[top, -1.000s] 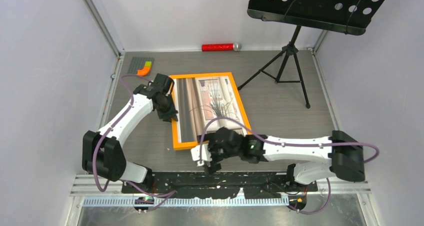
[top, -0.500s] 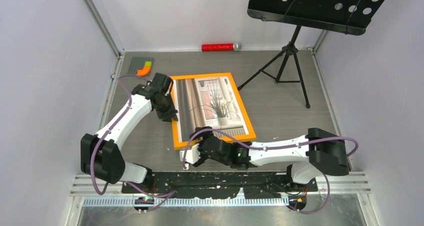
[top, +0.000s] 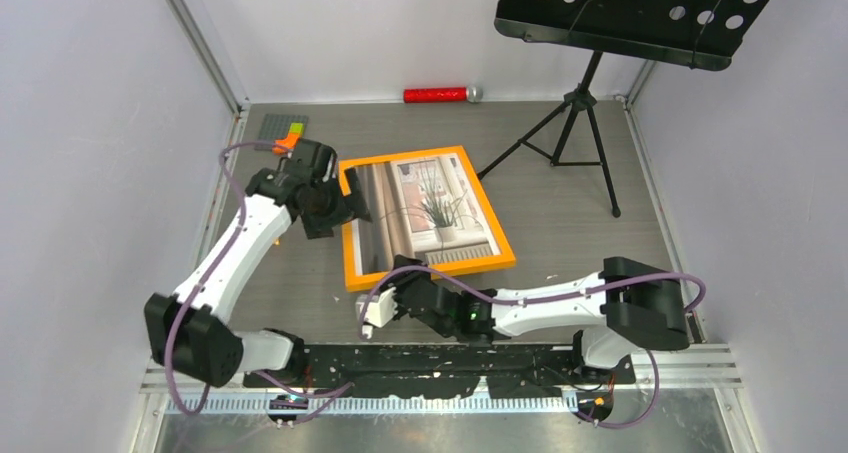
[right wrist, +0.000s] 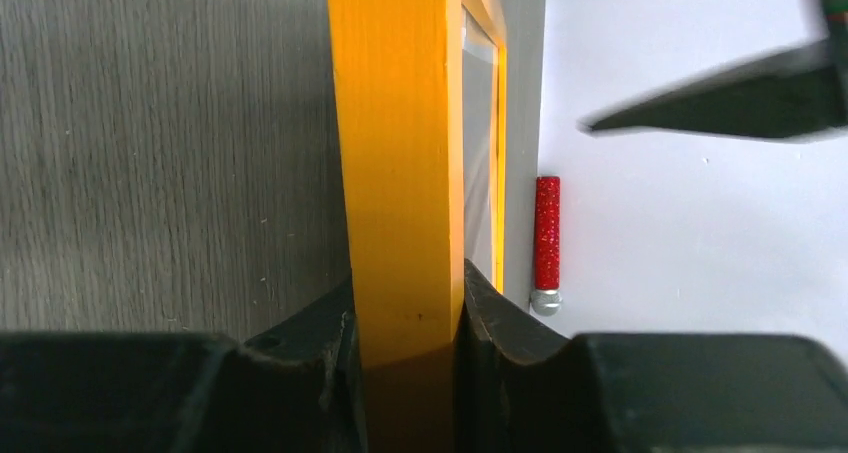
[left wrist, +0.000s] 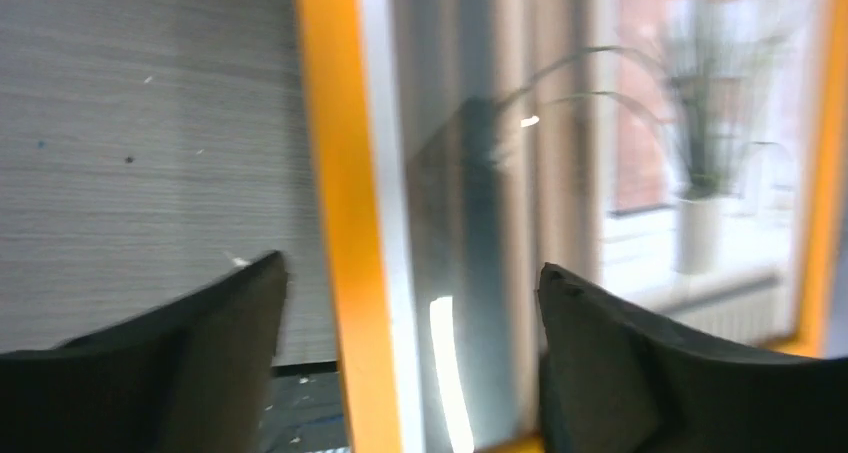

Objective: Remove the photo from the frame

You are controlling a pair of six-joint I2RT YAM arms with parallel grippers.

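**A:** Where's the frame (left wrist: 335, 173), and which way does it run?

**B:** It's on the grey tabletop (top: 570, 238), about the middle, between the two arms. The long axis goes near to far, skewed a little — the near end sits further right than the far end. Whether the near end is off the surface, I can't tell.

**A:** And the photo (top: 430, 208)?

**B:** Inside the orange border, face up. The plant stands upright toward the far wall, with the curtains along the left side.

**A:** The grippers?

**B:** The left gripper (top: 347, 208) is at the frame's left rail, toward the far end. Its fingers are spread, one over the table and one over the print, with the rail in the gap between them. The right gripper (right wrist: 407, 278) is at the near end, left of centre — both fingers press against the orange rail, clamped on it.

**A:** What's the count?

**B:** One frame and one photo. Also one red glitter tube (top: 437, 94) with a silver cap, lying along the far wall. One black music stand (top: 585, 93) is at the far right on its tripod. One grey building-brick plate (top: 275, 126) is in the far left corner, with an orange and a green brick on it.
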